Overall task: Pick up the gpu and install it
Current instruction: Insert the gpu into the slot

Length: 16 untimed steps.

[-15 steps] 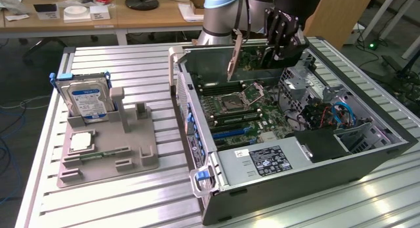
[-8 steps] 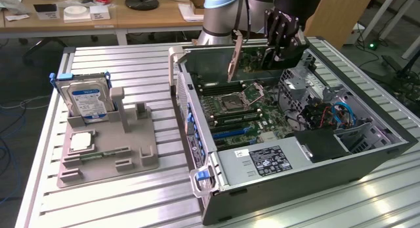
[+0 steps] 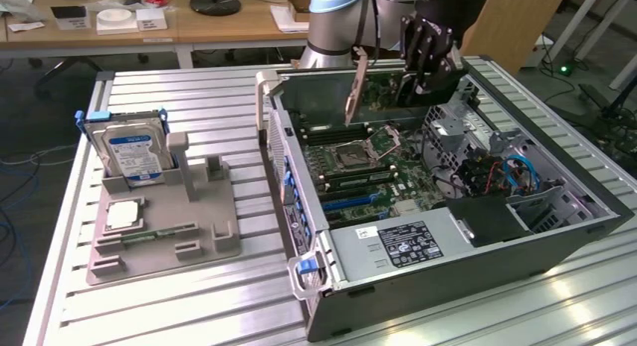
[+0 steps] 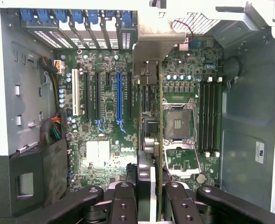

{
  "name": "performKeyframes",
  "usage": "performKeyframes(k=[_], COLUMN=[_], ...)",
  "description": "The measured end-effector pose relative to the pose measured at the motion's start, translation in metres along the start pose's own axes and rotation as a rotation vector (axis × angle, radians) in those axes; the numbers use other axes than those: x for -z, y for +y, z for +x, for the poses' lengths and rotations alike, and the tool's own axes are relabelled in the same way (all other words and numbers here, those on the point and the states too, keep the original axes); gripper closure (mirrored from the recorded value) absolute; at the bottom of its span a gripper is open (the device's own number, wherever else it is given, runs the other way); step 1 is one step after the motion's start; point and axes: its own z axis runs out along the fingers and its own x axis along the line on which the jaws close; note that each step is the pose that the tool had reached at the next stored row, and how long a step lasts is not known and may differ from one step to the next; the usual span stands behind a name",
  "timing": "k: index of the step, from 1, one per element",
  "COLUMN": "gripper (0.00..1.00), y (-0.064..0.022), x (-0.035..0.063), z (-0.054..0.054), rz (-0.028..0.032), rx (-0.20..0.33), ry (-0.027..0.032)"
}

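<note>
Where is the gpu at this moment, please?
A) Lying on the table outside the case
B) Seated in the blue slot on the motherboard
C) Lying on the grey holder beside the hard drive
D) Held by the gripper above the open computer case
D: the gpu sits edge-on in the closed gripper, hanging over the motherboard of the open computer case, not seated in any slot.

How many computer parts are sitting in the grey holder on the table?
3. A hard drive stands upright at the far end of the holder, a square processor lies flat nearer the camera, and a memory stick lies beside that. None seems hidden.
</note>
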Motion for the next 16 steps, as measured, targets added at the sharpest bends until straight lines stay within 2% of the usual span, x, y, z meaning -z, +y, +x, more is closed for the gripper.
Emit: performKeyframes(k=[16], gripper=[0.72], y=[0.0001], x=[-0.01], z=[0.0006], rz=[-0.0001], rx=[0.0], ry=[0.0001])
